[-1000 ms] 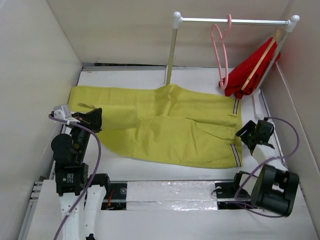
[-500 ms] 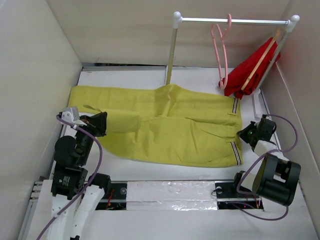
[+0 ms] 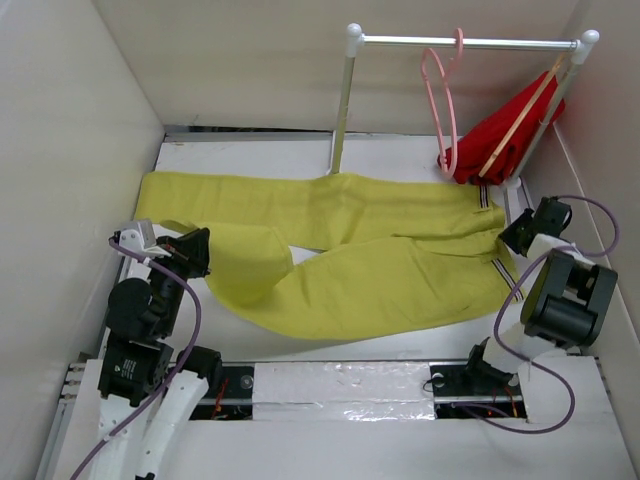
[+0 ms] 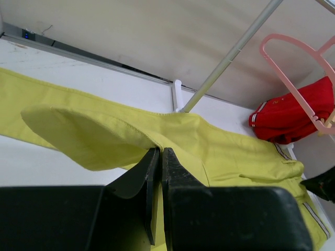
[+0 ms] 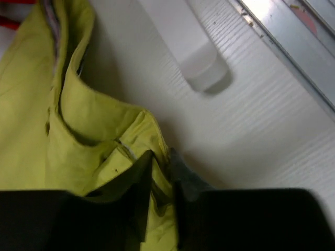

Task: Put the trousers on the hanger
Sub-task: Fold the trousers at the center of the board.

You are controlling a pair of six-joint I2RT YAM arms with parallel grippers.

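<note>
Left arm raised, right low, jaws seemingly pinching trousers (image 3: 380,260)

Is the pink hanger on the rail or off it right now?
On the rail: the hook of the pink hanger is looped over the metal rail, and it hangs bare. The trousers are not on it.

No writing, label, brand or number is legible in any view.

The hanger (image 4: 291,86) runs off the left wrist view's right edge; the trousers (image 5: 78,130), blurred, overflow the right wrist view.
</note>
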